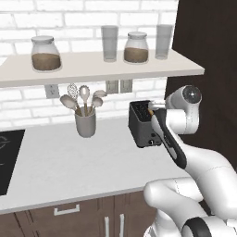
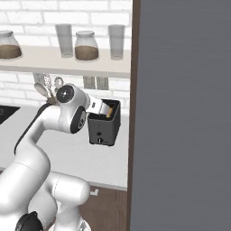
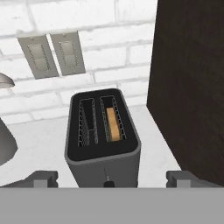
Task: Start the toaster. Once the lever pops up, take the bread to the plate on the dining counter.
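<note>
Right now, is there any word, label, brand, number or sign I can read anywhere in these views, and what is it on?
None can be read.
toaster: no brand or marking on its body or knob.
jars and glasses on the shelf: no labels.
wall plates: blank.
utensil cup: plain.
cooktop: faint light lines at the picture's edge, no legible text.
</note>
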### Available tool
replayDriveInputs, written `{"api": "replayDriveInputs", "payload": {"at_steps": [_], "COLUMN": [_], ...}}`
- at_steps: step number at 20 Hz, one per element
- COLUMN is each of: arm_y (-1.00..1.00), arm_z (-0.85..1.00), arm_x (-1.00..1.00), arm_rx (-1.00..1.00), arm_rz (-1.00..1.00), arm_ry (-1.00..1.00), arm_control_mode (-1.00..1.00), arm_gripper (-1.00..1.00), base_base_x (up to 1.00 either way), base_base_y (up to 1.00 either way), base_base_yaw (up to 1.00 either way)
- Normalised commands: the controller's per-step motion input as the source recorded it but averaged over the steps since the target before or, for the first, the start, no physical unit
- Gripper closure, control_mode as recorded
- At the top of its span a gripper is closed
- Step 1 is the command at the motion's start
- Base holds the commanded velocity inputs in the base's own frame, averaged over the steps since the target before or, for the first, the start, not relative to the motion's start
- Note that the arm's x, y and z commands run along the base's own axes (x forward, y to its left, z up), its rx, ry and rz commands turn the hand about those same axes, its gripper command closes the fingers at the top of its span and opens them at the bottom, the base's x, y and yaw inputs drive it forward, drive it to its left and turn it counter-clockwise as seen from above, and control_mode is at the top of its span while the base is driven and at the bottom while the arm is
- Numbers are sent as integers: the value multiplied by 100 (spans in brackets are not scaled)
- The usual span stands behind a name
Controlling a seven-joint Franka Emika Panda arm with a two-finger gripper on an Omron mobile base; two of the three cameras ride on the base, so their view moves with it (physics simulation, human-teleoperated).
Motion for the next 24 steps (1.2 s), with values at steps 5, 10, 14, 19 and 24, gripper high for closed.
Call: {"api": "replayDriveInputs", "payload": {"at_steps": [5, 10, 14, 19, 24], "arm_y": [0, 0, 0, 0, 0], "arm_z": [0, 0, 0, 0, 0], "arm_x": [0, 0, 0, 0, 0], "arm_rx": [0, 0, 0, 0, 0], "arm_rz": [0, 0, 0, 0, 0], "arm_ry": [0, 0, 0, 0, 0], "arm_control_mode": [-100, -100, -100, -100, -100], "arm_gripper": [-100, -100, -100, -100, -100], "base_base_x": [0, 0, 0, 0, 0], "base_base_y": [0, 0, 0, 0, 0], "base_base_yaw": [0, 0, 0, 0, 0]}}
